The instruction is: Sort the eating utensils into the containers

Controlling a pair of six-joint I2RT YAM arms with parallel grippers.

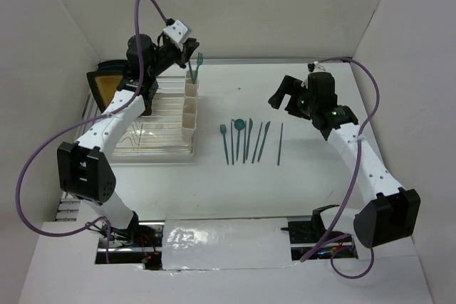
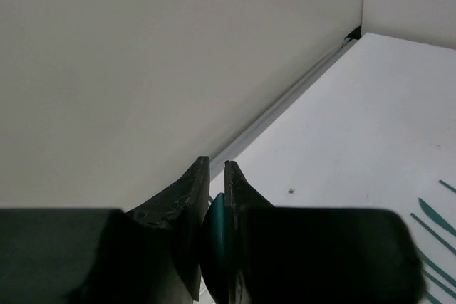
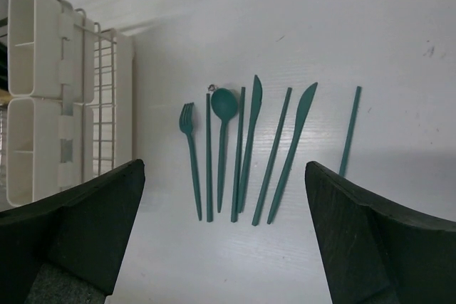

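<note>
Evidently mid-drop: the left claw [image 2: 217, 169] pinched a teal knife [image 1: 197, 64] at the far-end cream cup's [image 1: 191, 90] mouth; lowering and releasing seemed next. The right claw [image 3: 226, 227] gaped empty above loose utensils [image 3: 246, 151] at the counter's [image 1: 313, 176] middle.

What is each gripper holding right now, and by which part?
Left gripper pinches a teal utensil near its upper end, above the containers; right gripper holds nothing.
</note>
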